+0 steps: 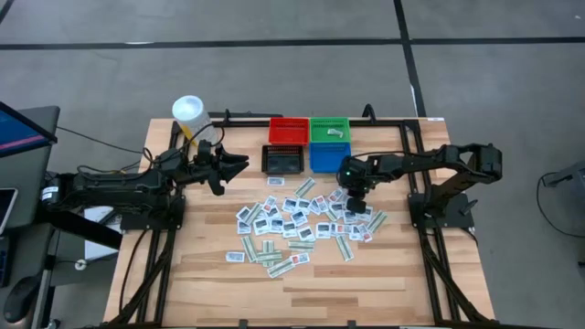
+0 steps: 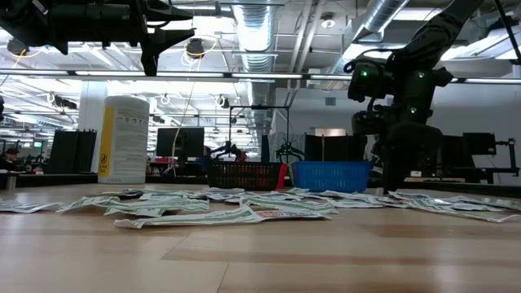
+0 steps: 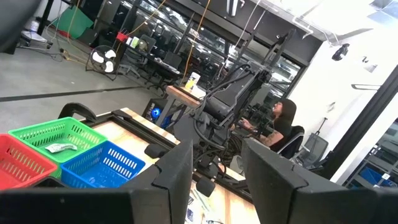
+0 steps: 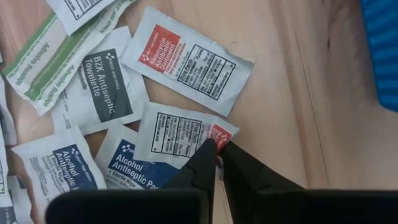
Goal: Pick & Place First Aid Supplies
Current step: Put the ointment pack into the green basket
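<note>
We see the right gripper (image 4: 217,151) pinched on a red-cornered packet (image 4: 180,134) at the pile's (image 1: 297,224) 2 o'clock edge; the left gripper (image 1: 239,164) hovers with jaws apart.

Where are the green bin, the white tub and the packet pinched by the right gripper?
green bin (image 1: 329,129), high view, floor.
white tub (image 2: 123,140), low view, label.
red-cornered packet (image 4: 180,134), right wrist view, printed face.

One cam's straight above my desk (image 1: 302,283), one's level with it, wrist cams ride close; all share the packets (image 1: 292,224).
</note>
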